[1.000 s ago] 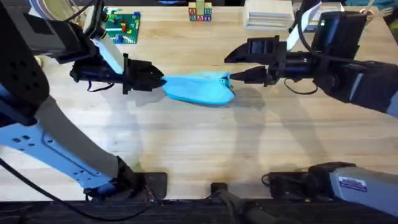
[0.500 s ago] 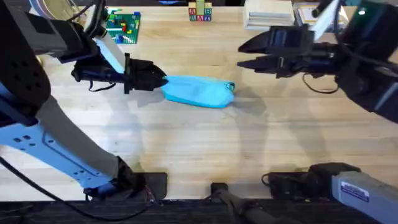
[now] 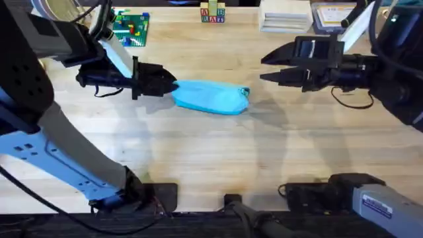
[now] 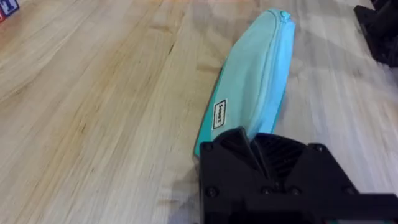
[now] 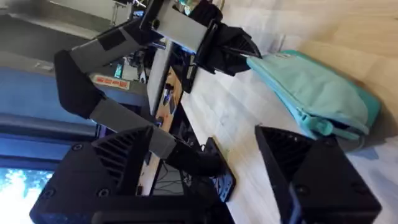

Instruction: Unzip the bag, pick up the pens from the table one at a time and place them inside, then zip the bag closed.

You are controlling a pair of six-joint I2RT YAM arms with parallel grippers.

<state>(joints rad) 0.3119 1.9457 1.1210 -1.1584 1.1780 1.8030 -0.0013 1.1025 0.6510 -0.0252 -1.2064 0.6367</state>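
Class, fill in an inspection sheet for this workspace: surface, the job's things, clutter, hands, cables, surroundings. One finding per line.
Surface: wooden table, bare in front of the bag.
Job's things: blue bag lies flat, zipper looks closed; pens: nothing seen.
Clutter: toy bricks, letter blocks and a white box along the far edge.
Hands: left hand shut on the bag's end; right hand open, off the bag.
Cables: dark cable loops under the left arm.
Surroundings: room with equipment and a bright window beyond the table.

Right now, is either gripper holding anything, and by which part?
The left gripper is shut on the bag, pinching its end farthest from the zipper pull. The right gripper is open, apart from the bag, holding nothing.
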